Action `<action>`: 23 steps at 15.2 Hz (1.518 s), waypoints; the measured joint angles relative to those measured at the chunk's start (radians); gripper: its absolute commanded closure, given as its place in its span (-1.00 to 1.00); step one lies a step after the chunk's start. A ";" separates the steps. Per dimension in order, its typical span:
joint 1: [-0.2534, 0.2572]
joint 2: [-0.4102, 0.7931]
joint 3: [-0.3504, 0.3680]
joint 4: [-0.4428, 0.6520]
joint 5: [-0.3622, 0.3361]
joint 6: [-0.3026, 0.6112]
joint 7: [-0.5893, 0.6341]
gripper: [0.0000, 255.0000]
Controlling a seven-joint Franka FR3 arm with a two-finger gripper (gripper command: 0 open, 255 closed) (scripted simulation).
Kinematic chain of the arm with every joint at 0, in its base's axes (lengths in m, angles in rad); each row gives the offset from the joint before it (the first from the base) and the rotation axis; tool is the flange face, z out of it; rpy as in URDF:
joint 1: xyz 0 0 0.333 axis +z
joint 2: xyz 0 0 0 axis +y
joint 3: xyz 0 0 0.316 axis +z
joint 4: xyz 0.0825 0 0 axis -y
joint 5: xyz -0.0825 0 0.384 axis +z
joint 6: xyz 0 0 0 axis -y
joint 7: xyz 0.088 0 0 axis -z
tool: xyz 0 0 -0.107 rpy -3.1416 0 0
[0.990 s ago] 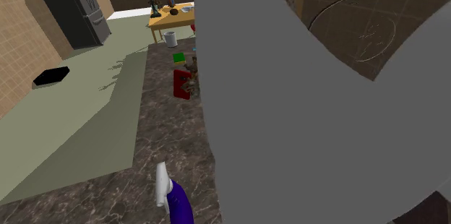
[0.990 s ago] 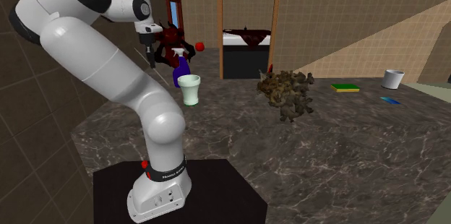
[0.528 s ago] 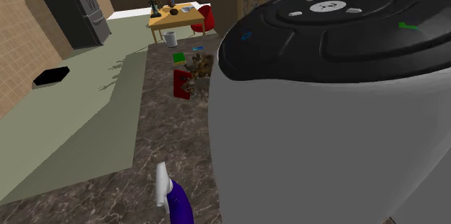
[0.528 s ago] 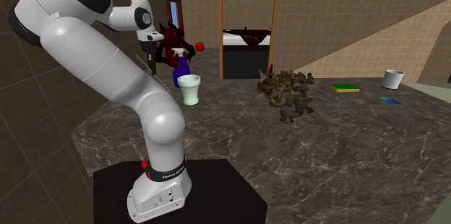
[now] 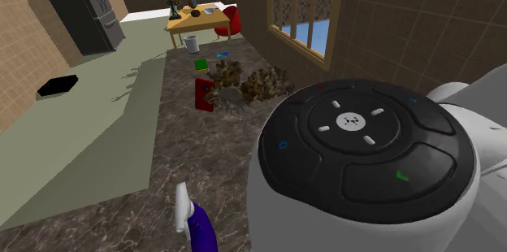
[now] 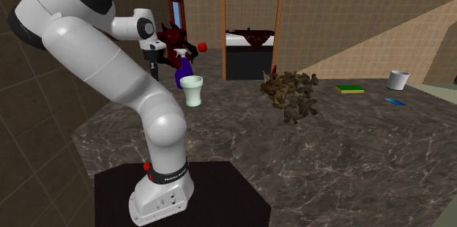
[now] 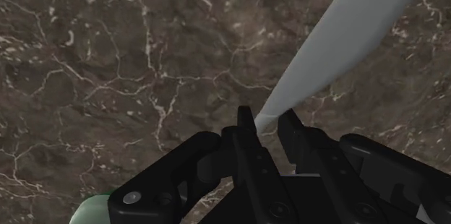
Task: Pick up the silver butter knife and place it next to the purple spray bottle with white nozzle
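In the wrist view my gripper (image 7: 269,124) is shut on the handle end of the silver butter knife (image 7: 340,38), whose blade slants away over the dark marble top. From the second exterior view, the gripper (image 6: 154,69) hangs above the counter just to that view's left of the purple spray bottle (image 6: 183,74) with its white nozzle. That bottle (image 5: 201,231) also shows at the bottom edge of the shoulder view, beside my arm's big joint (image 5: 366,169).
A pale green cup (image 6: 192,90) stands in front of the spray bottle and is also near the gripper (image 7: 90,212). A brown leafy heap (image 6: 291,94), a green pad (image 6: 349,88) and a white pot (image 6: 398,80) lie farther along the marble counter (image 6: 351,159).
The arm has swung in the shoulder view, uncovering the window. In the second exterior view the hand has sunk a little and drawn nearer the spray bottle, still holding the knife.
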 measured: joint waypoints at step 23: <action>-0.138 0.021 0.225 -0.105 0.076 0.199 -0.034 -1.00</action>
